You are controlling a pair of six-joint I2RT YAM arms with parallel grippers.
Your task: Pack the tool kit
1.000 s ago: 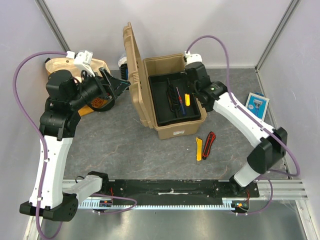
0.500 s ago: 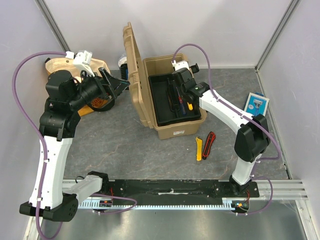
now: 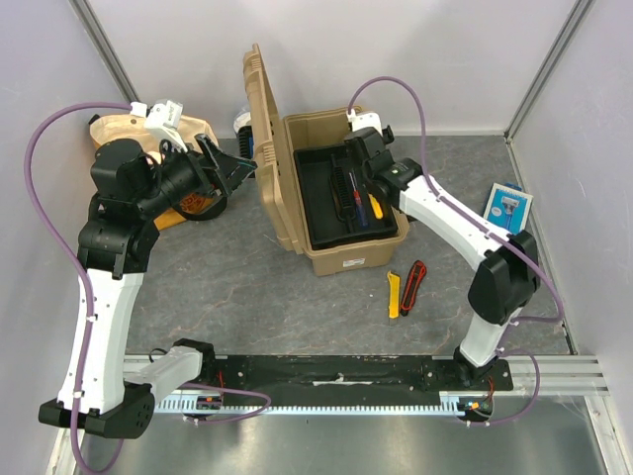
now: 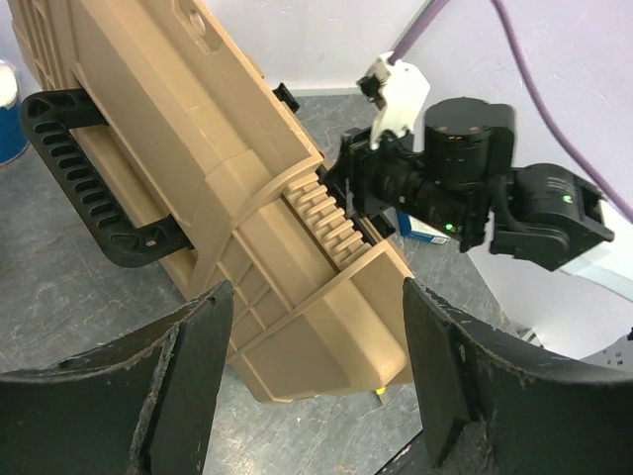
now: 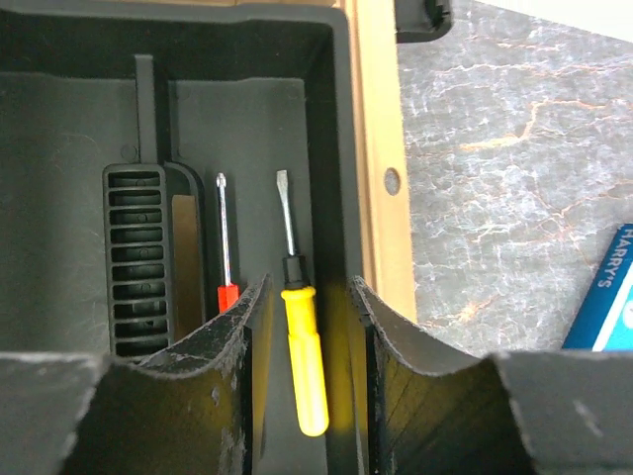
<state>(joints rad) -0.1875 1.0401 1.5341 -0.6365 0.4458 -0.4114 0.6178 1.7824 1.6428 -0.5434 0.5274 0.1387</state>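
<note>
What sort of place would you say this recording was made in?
Probably a robotics lab test cell: a left arm and right arm bolted to a metal rail, plain white panels enclosing the grey table, and a tan toolbox staged on it.

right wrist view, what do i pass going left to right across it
slotted black tray handle → red screwdriver → yellow screwdriver → tan toolbox wall → grey table → blue packet
</note>
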